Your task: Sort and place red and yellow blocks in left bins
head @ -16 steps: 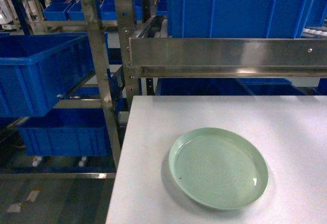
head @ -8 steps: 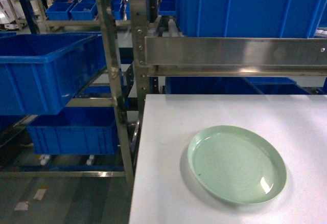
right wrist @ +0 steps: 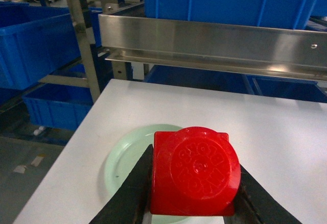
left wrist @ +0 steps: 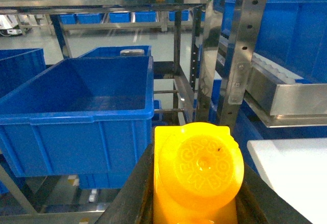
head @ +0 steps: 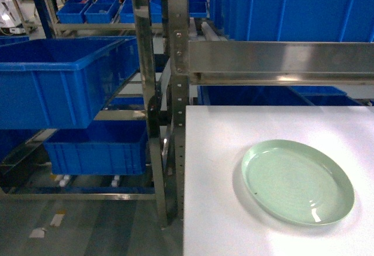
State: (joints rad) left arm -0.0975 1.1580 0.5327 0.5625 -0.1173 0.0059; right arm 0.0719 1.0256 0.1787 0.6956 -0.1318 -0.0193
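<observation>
Head view: a large bright-blue plastic crate (head: 61,78) sits on the metal rack (head: 153,92) at upper left, mouth open upward to receive blocks; a pale green round plate (head: 297,181) lies empty on the white tabletop (head: 216,209) at lower right.

Left wrist view: the left gripper (left wrist: 196,183) clamps the glossy orange-yellow plastic brick (left wrist: 196,170) at bottom centre, facing the crate, seemingly for dropping in.

Right wrist view: the right gripper (right wrist: 194,183) pinches the red studded plastic cube (right wrist: 194,170) above the plate.
</observation>
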